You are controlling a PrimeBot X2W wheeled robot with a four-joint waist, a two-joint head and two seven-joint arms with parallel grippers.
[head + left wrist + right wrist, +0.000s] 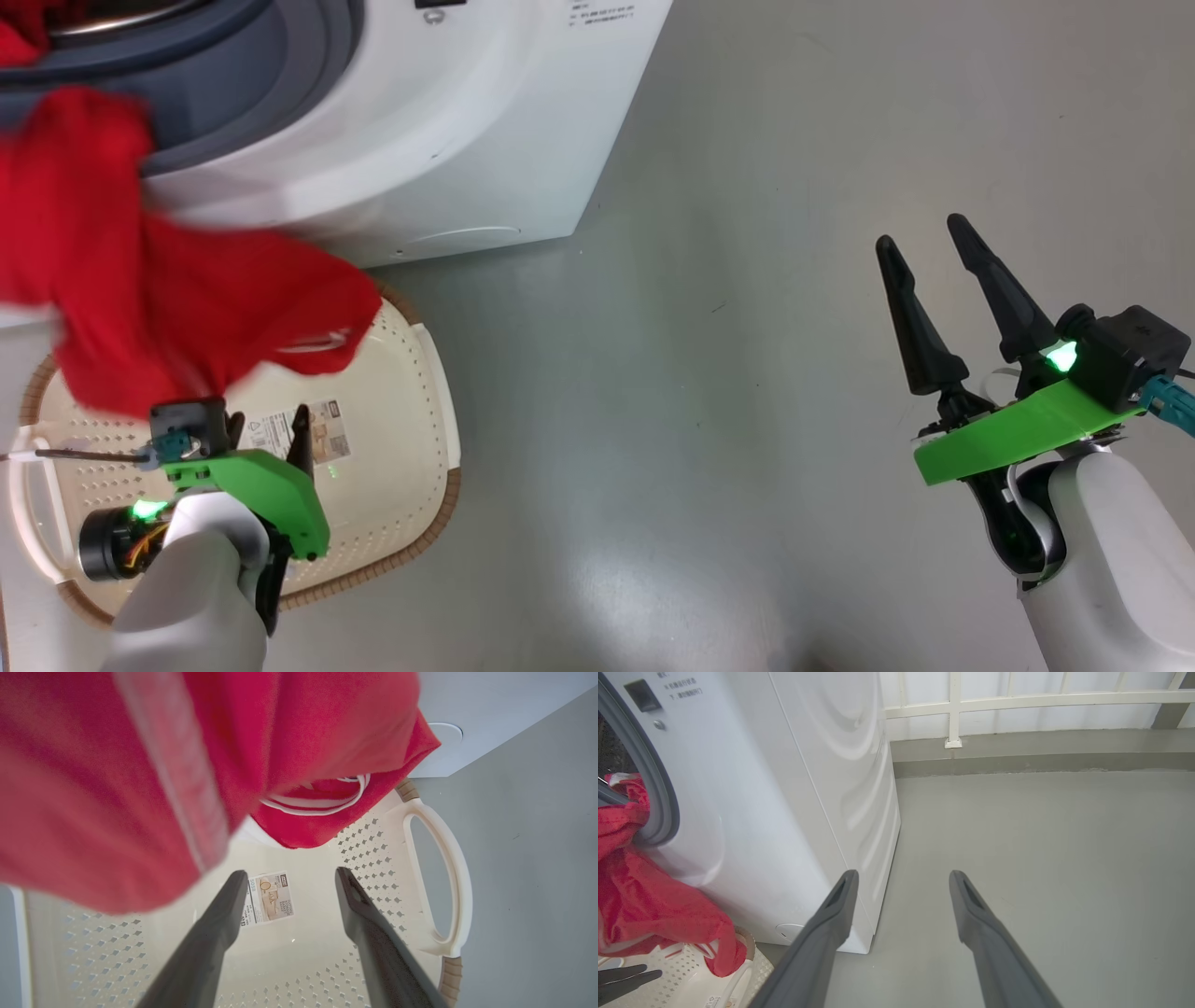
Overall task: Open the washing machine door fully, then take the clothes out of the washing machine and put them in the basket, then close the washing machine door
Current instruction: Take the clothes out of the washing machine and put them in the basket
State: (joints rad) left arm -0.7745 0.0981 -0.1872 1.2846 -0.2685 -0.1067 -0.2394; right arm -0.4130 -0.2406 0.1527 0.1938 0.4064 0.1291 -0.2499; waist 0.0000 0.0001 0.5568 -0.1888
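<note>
Clothes (140,308) drape from washing machine (448,121) over basket (411,373); left gripper (290,873) spread, empty.

1. A paper sticker (268,898) lies on the bottom of the basket (373,858); in the left wrist view a strip along its edge carries what looks like 8058, turned sideways
2. The same sticker has a small dark logo box, a product drawing and several lines of small capitals, all too fine to read
3. In the right wrist view the washing machine (784,788) bears two short lines of grey print (682,687) beside a dark rectangular slot (642,695); they look like Chinese characters but are too blurred to read
4. In the head view, small lettering (602,11) on the machine's front is illegible
</note>
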